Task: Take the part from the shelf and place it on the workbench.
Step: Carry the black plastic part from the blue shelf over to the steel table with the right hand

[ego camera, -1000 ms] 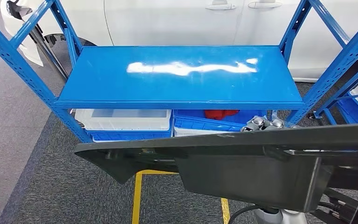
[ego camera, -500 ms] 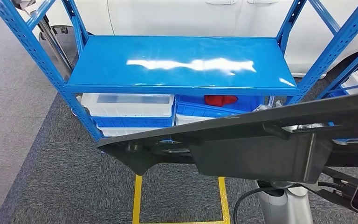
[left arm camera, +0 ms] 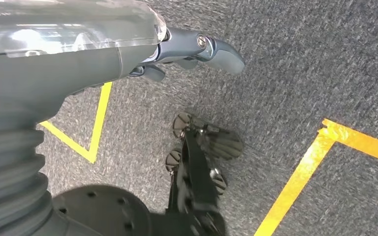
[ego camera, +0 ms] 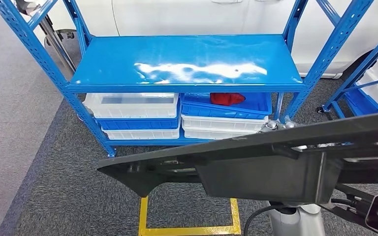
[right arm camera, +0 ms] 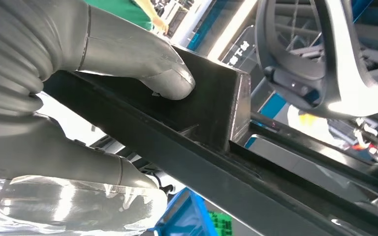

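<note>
- Right hand (right arm camera: pixel 93 93) grips the long black plastic part with a boxy rib on its underside (ego camera: pixel 256 167); in the right wrist view the thick grey thumb presses on the boxy section and the part's long edge runs through the grasp. In the head view fingertips (ego camera: pixel 275 125) peek over the part's far edge.
- Left hand (left arm camera: pixel 187 49) hangs over grey carpet with yellow floor tape (left arm camera: pixel 295 182), holding nothing, fingers loosely extended.
- The part hangs level in front of the robot's body, well clear of the blue metal shelf rack (ego camera: pixel 187 66), whose top board lies bare.
- Since a second ago the whole view has shifted: the rack sits farther off and more carpet and tape (ego camera: pixel 187 228) show, so I judge the robot is backing away with the load.
- Pick-up looks done; no bench is seen yet, so turning and carrying remain.
- White and blue plastic bins (ego camera: pixel 138 115) sit on the lower shelf, one holding something red (ego camera: pixel 226 98).
</note>
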`<state>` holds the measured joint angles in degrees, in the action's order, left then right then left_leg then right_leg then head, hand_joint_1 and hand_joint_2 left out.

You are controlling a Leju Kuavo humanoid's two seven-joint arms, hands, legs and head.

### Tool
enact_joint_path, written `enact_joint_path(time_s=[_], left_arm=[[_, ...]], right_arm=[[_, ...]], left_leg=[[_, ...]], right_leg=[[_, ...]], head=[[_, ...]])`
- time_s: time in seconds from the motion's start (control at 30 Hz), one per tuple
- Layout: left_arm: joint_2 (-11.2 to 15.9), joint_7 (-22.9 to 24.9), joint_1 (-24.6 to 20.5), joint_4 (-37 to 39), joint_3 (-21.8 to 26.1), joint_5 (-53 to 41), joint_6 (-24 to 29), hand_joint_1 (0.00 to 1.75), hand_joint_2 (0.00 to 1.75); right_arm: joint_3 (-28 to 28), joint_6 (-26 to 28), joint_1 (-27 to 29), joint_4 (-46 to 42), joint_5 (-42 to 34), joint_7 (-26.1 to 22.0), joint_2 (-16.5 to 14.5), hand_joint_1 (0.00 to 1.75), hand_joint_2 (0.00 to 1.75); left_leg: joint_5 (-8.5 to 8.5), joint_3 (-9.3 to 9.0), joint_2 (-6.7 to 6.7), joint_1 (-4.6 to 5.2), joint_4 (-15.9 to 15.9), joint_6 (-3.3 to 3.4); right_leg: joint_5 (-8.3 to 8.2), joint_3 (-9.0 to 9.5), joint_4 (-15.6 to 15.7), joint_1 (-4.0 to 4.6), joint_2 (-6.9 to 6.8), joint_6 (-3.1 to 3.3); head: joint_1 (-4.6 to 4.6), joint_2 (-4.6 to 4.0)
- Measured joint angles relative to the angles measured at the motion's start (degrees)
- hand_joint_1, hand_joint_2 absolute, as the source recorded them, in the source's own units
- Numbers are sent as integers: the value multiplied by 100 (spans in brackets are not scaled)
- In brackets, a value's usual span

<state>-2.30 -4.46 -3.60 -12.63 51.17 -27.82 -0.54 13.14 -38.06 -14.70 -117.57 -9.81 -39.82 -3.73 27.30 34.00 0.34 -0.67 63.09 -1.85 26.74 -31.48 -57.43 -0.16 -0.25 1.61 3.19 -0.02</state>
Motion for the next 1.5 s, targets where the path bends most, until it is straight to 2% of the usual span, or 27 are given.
enact_joint_path(time_s=[0.07, 0.2, 0.27, 0.33, 0.37, 0.4, 0.43, 0.47, 0.53, 0.6, 0.67, 0.73, 0.83, 0.87, 0.9, 0.93, 0.97, 1.03, 1.1, 1.17, 1.2, 1.27, 1.3, 1.33, 1.4, 1.43, 1.5], left_arm=[[-1, 2, 3, 0, 2, -23, -3, 0, 175], [-16, 10, 7, 0, 10, -72, -10, 0, 175], [-33, 15, -6, 0, 12, -95, -19, 0, 175], [-38, 37, -7, 0, 15, -119, -25, 0, 175], [-39, 56, -6, 0, 16, -137, -25, 0, 175], [-40, 81, -7, 0, 17, -157, -20, 0, 175], [-43, 105, -8, 0, 16, -181, -10, 0, 175], [-47, 123, -10, 0, 16, -199, 7, 0, 175], [-54, 137, -12, 0, 15, -237, 68, 0, 175], [-56, 136, -10, 0, 15, -291, 203, 0, 175], [-56, 132, -10, 0, 14, -357, 381, 0, 175], [-54, 121, -15, 0, 12, -402, 534, 0, 175], [-20, 68, 7, 0, 10, -443, 736, 0, 175], [-5, 26, 16, 0, 10, -455, 786, 0, 175], [6, -27, 20, 0, 10, -470, 820, 0, 175], [18, -83, 20, 0, 10, -488, 835, 0, 175], [30, -135, 18, 0, 10, -509, 833, 0, 175], [83, -202, 18, 0, 9, -570, 708, 0, 175], [155, -240, 18, -1, -2, -639, 535, 0, 175], [213, -256, 6, -2, -19, -683, 406, 0, 175], [239, -258, -7, -2, -26, -695, 349, 0, 175], [274, -257, -19, -2, -31, -695, 271, 0, 175], [289, -256, -12, -2, -31, -693, 253, 0, 175], [295, -253, 3, -2, -30, -690, 246, 0, 175], [299, -244, 22, -2, -21, -678, 250, 0, 175], [300, -236, 20, -2, -15, -673, 253, 0, 175], [295, -221, 4, -2, -8, -685, 233, 0, 175]], right_arm=[[-9, -20, 42, -67, 22, -1, -57, 175, 175], [-66, -110, 98, -125, -31, -4, -101, 175, 175], [-118, -173, 106, -142, -76, -4, -101, 175, 175], [-175, -214, 120, -146, -92, -4, -101, 175, 175], [-204, -226, 126, -145, -93, -4, -101, 175, 175], [-232, -239, 129, -144, -98, -4, -101, 175, 175], [-262, -252, 129, -142, -102, -4, -101, 175, 175], [-291, -268, 128, -140, -102, -4, -101, 175, 175], [-353, -288, 124, -139, -69, -4, -102, 175, 175], [-414, -290, 125, -143, 3, -4, -104, 175, 175], [-479, -296, 137, -160, 68, -4, -116, 175, 175], [-544, -326, 148, -186, 108, -4, -157, 175, 175], [-619, -392, 173, -200, 188, -4, -253, 175, 175], [-646, -398, 186, -199, 224, -4, -275, 175, 175], [-675, -387, 196, -200, 263, -4, -290, 175, 175], [-706, -350, 204, -207, 314, -4, -305, 175, 175], [-735, -301, 206, -220, 368, -4, -317, 175, 175], [-764, -120, 197, -282, 498, -4, -335, 175, 175], [-767, 115, 185, -366, 634, -4, -340, 175, 175], [-752, 379, 179, -466, 739, -3, -335, 175, 175], [-738, 508, 174, -525, 764, -3, -329, 175, 175], [-686, 675, 137, -628, 764, -4, -301, 175, 175], [-655, 719, 120, -660, 758, -4, -284, 175, 175], [-618, 751, 107, -678, 758, -4, -266, 175, 175], [-533, 819, 100, -705, 774, -4, -233, 175, 175], [-479, 865, 92, -722, 797, -4, -214, 175, 175], [-360, 990, 54, -770, 857, -4, -171, 175, 175]], left_leg=[[-91, -334, -15, 25, -543, 74], [-129, -346, 36, 26, -684, 212], [-175, -332, 91, 4, -728, 272], [-187, -293, 149, 15, -715, 293], [-188, -276, 184, 19, -699, 295], [-185, -263, 221, 21, -680, 293], [-177, -257, 259, 21, -659, 288], [-165, -255, 295, 21, -637, 278], [-136, -251, 362, 45, -593, 240], [-124, -248, 435, 73, -569, 187], [-113, -247, 508, 72, -564, 128], [53, -172, 368, 51, -373, 60], [624, 269, 60, 22, 666, -6], [727, 410, 36, 20, 981, -11], [719, 466, 24, 20, 1112, -6], [593, 407, 8, 20, 1001, 8], [385, 249, -39, 20, 679, 30], [37, -146, -302, 12, -162, 90], [-44, -320, -471, 18, -557, 132], [-61, -330, -373, 21, -599, 171], [-88, -335, -306, 10, -635, 202], [-139, -344, -155, -17, -707, 268], [-146, -342, -76, -9, -717, 289], [-145, -335, 4, -2, -717, 301], [-139, -323, 165, 8, -708, 304], [-135, -320, 240, 9, -701, 299], [-114, -324, 369, 11, -675, 273]], right_leg=[[-20, -11, -5, 3, 16, -49], [12, -67, -80, 6, 56, -179], [305, -284, -541, -2, 59, -225], [662, -652, -1310, -16, 56, -256], [727, -776, -1570, -22, 54, -268], [679, -799, -1622, -25, 46, -275], [526, -703, -1436, -27, 24, -275], [314, -509, -1055, -27, -34, -266], [49, -160, -330, 2, -246, -209], [9, -77, -84, 35, -321, -141], [-35, -105, -65, 27, -199, -80], [-82, -120, -34, -1, -90, -13], [-129, -164, -25, -11, 92, 39], [-138, -176, -28, -8, 162, 43], [-146, -183, -33, -5, 234, 41], [-151, -183, -40, -3, 308, 36], [-154, -178, -48, -2, 380, 30], [-162, -186, -67, -3, 514, 6], [-192, -239, -79, -21, 643, -59], [-233, -288, -66, -35, 760, -147], [-219, -309, -84, -28, 706, -178], [-1, -467, -402, -5, 412, -224], [193, -622, -734, -12, 234, -241], [394, -808, -1134, -27, 138, -262], [575, -1055, -1690, -59, 77, -299], [511, -1030, -1674, -70, 57, -310], [157, -630, -981, -71, -76, -303]], head=[[0, 0], [-1, 0], [-1, 0], [-1, 0], [-1, 0], [-1, 0], [-1, 0], [-1, 0], [-1, 0], [0, 0], [0, 0], [0, 0], [0, 0], [0, 0], [0, 0], [0, 0], [0, 0], [0, 0], [1, 0], [1, 0], [0, 0], [-1, 0], [-2, 0], [-2, 0], [-2, 0], [-2, 0], [-2, 0]])
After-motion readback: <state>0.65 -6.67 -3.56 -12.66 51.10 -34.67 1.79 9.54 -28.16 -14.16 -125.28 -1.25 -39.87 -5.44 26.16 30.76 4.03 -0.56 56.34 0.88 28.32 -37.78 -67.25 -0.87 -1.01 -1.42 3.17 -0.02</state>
